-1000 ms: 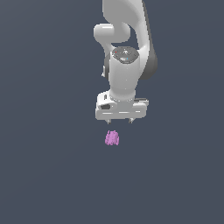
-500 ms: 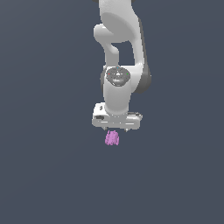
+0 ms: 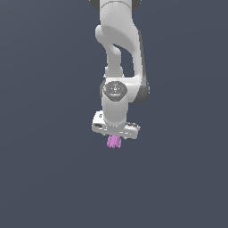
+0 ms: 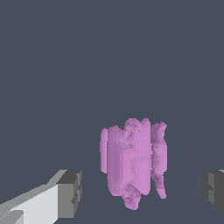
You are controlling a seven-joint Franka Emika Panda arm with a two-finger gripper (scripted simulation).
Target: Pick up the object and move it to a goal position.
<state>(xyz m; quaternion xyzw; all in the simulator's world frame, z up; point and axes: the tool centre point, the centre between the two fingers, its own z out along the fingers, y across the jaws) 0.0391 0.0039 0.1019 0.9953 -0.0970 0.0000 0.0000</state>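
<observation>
Exterior view shows 1 white Franka arm reaching straight down against a plain dark grey-blue ground, its wrist joint facing the camera and the broad white gripper at the lowest point. The object, a small pink-purple ridged blob, sits directly under the gripper body, its upper part hidden behind the gripper's lower edge and only its lower part showing. It is much narrower than the gripper.

Wrist view gives the closer look. The object stands between the 2 fingers, ridges running lengthwise, with lumpy edges. 1 dark grey fingertip pad on a white finger stands to one side of it, and the other pad is at the picture's edge on the opposite side. Both pads are apart from the blob, with grey ground visible in each gap, and the gap is wider on the side of the second pad. The gripper is spread wide and holds nothing.
</observation>
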